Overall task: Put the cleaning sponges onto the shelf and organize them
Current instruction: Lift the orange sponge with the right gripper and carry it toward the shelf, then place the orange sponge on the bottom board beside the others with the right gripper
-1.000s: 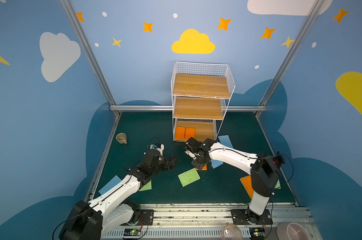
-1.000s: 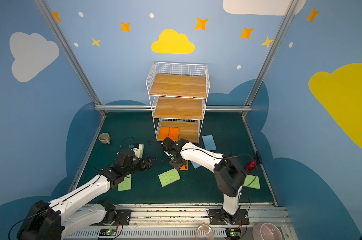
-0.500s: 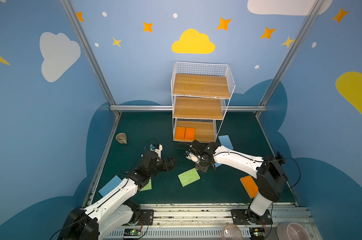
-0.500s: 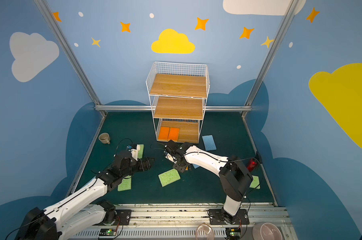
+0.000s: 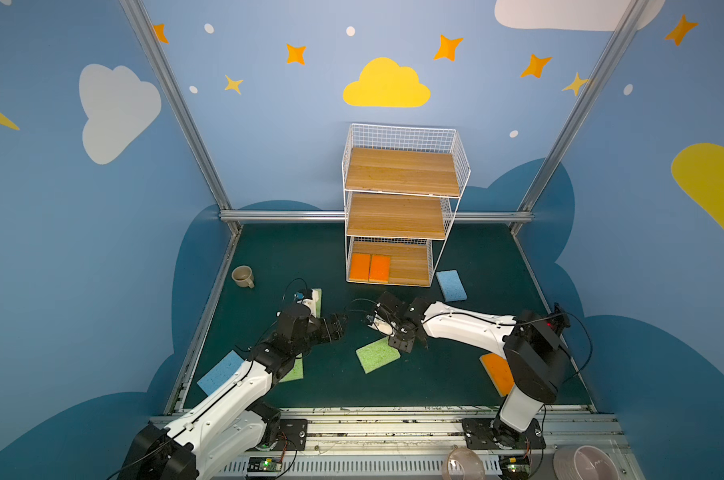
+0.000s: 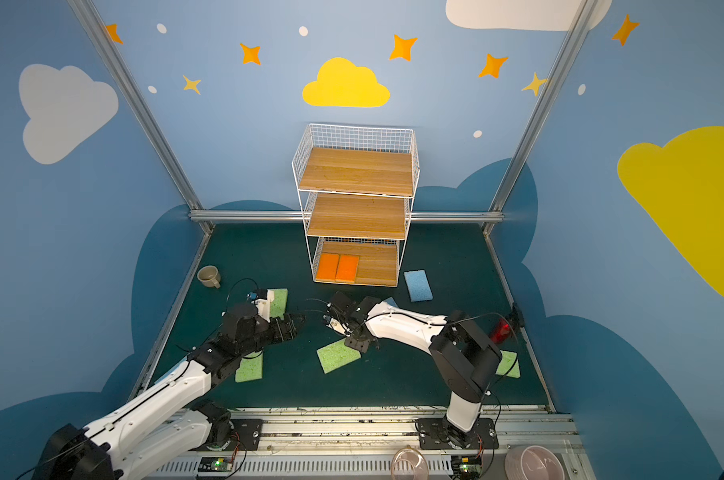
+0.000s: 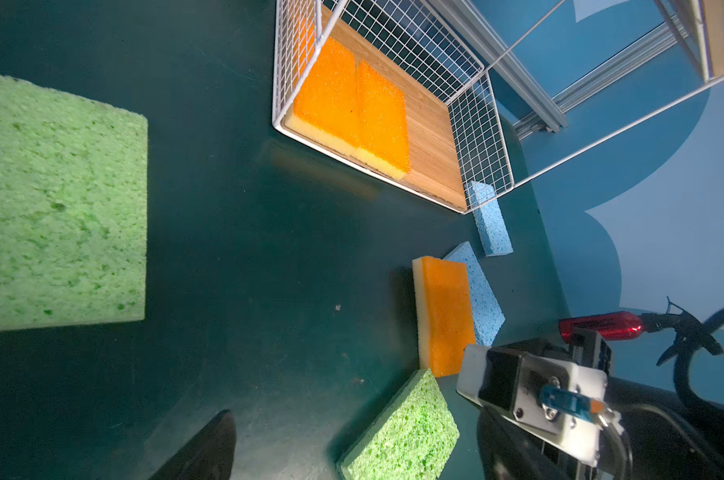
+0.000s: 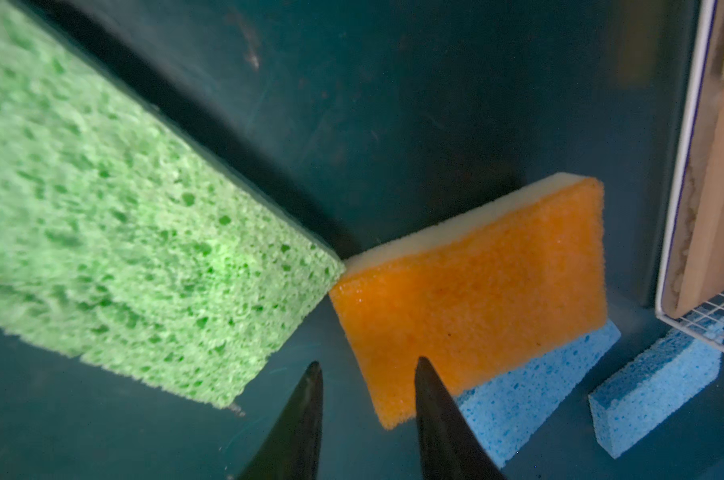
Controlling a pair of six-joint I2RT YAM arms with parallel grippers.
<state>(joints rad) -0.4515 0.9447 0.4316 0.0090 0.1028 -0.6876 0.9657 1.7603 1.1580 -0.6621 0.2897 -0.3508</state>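
Right gripper (image 8: pixel 368 365) just backed off the shelf (image 5: pixel 410 262), jaws narrowed to half open, empty, nosing at the orange sponge (image 8: pixel 476 286) on the surface (image 8: pixel 393 104), so that's probably next. Left gripper (image 5: pixel 338 326): wide open, empty.

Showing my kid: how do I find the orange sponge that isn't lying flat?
Start at the tall white wire shelf at the back. On the green floor before its bottom board, under the right arm, is the orange sponge. Unlike the two orange sponges flat on that board, it leans on a blue sponge.
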